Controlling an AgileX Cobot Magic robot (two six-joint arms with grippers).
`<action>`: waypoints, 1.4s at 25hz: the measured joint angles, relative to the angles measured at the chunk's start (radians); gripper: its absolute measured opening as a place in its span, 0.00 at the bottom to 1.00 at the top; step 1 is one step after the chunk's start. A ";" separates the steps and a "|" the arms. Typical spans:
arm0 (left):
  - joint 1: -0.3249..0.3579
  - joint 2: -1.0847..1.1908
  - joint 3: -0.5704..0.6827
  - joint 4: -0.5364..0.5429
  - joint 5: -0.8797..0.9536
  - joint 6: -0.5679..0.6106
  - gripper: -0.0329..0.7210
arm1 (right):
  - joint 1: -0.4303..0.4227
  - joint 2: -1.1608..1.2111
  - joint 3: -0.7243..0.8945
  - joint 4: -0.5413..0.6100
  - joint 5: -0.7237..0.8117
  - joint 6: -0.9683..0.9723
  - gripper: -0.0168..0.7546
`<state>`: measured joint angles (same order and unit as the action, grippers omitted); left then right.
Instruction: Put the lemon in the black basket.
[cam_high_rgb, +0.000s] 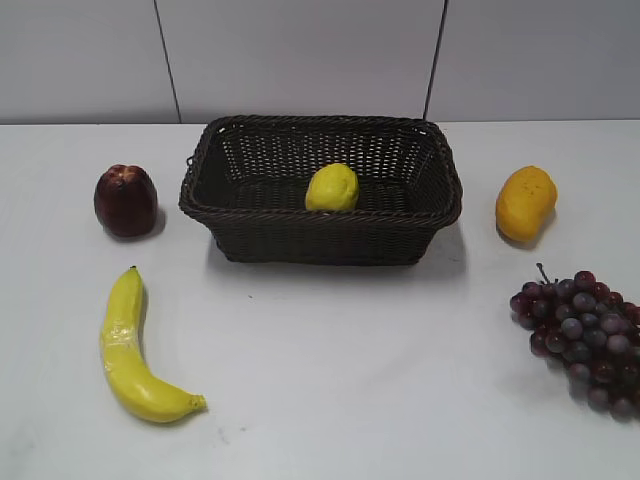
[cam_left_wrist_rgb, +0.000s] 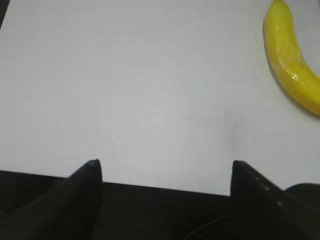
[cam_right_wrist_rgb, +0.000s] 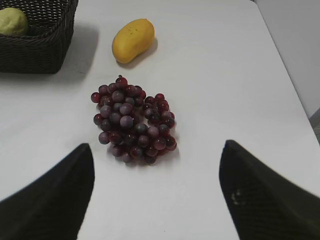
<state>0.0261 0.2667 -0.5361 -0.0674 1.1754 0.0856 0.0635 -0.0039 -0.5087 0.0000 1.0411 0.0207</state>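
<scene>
The lemon lies inside the black basket at the middle back of the table, near the basket's centre. In the right wrist view the lemon shows in the basket's corner at the top left. My left gripper is open and empty over the table's front edge. My right gripper is open and empty, just in front of the grapes. Neither gripper shows in the exterior view.
A dark red apple sits left of the basket, a banana at front left, an orange-yellow mango right of the basket, and purple grapes at front right. The table's right edge runs well to the right of the mango.
</scene>
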 joint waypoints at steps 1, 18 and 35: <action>0.000 -0.029 0.001 0.000 -0.001 0.000 0.83 | 0.000 0.000 0.000 0.000 0.000 0.000 0.78; 0.000 -0.272 0.035 0.004 -0.094 0.000 0.83 | 0.000 0.000 0.000 0.000 -0.001 0.000 0.78; 0.001 -0.272 0.041 0.006 -0.096 -0.012 0.83 | 0.000 0.000 0.000 0.000 -0.001 0.000 0.78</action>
<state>0.0268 -0.0053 -0.4949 -0.0613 1.0792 0.0740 0.0635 -0.0039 -0.5087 0.0000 1.0400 0.0207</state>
